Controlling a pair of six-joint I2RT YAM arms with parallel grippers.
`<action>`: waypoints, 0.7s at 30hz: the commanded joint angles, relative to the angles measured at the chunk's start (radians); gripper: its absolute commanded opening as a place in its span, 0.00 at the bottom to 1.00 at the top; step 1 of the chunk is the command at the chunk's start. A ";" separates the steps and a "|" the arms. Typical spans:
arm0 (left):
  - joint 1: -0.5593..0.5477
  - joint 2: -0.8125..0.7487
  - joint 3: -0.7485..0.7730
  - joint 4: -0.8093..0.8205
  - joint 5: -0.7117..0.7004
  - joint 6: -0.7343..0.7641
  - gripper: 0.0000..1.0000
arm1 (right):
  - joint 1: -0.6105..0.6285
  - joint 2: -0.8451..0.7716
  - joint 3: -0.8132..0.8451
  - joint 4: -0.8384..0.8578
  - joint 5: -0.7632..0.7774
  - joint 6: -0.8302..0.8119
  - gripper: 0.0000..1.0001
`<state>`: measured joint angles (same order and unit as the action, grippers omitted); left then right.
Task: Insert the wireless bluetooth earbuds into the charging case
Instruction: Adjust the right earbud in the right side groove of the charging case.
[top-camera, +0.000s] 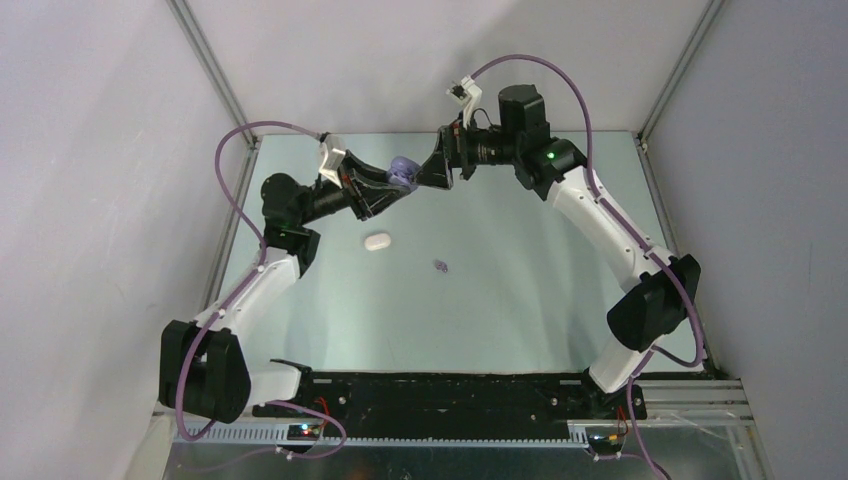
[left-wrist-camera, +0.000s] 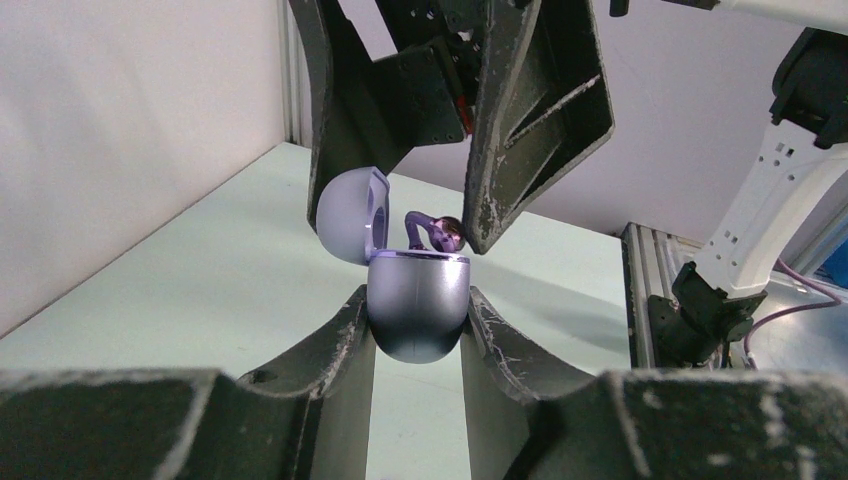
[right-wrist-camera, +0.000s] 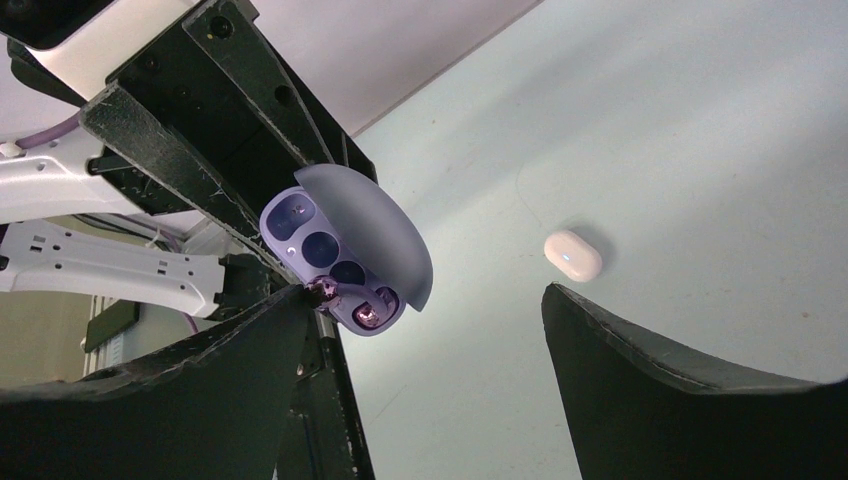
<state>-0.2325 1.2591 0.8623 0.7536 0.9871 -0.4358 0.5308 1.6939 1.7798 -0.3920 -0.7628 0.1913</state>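
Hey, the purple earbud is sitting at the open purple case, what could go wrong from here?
1. The purple earbud stands proud of the purple case, not seated, and the right end effector is open, so it could tip out onto the table.
2. The left end effector pinches the case's rounded bottom in mid-air; a downward push might twist it loose.

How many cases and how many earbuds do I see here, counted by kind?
Charging cases: 2, the purple case and the white case.
Earbuds: 2, a purple earbud at the open case, a loose purple earbud.
Total: 4.
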 joint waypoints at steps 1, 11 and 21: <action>0.004 -0.022 0.013 0.058 0.003 0.006 0.00 | -0.017 -0.020 -0.012 0.007 0.018 -0.002 0.90; 0.001 -0.029 0.006 0.058 0.023 0.020 0.00 | 0.012 0.011 0.025 0.010 0.099 0.024 0.90; -0.005 -0.030 0.002 0.062 0.042 0.030 0.00 | 0.004 0.035 0.040 -0.002 0.149 0.050 0.89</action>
<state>-0.2333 1.2591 0.8623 0.7490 0.9810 -0.4252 0.5476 1.7077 1.7866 -0.3920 -0.6964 0.2348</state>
